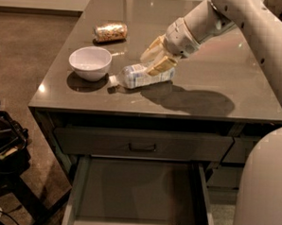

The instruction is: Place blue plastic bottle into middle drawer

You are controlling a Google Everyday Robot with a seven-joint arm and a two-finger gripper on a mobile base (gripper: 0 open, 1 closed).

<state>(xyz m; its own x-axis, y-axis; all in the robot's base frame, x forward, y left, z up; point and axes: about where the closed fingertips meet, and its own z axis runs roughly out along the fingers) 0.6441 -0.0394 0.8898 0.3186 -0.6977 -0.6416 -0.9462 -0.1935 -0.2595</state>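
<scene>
The blue plastic bottle (pixel 135 76) lies on its side on the counter, white cap pointing left toward the bowl. My gripper (pixel 155 58) is right over the bottle's right half. It is nearly closed, with one tan finger (pixel 161 66) across the front of the bottle and the other behind it. The bottle still rests on the counter. The middle drawer (pixel 80 187) is pulled out below the counter's front edge, its dark floor bare.
A white bowl (pixel 90 62) stands just left of the bottle's cap. A gold crinkled can (pixel 110 31) lies behind the bowl. A shallower drawer with a small bar handle (pixel 142 146) is closed above the open one. Dark equipment (pixel 2 145) sits on the floor at left.
</scene>
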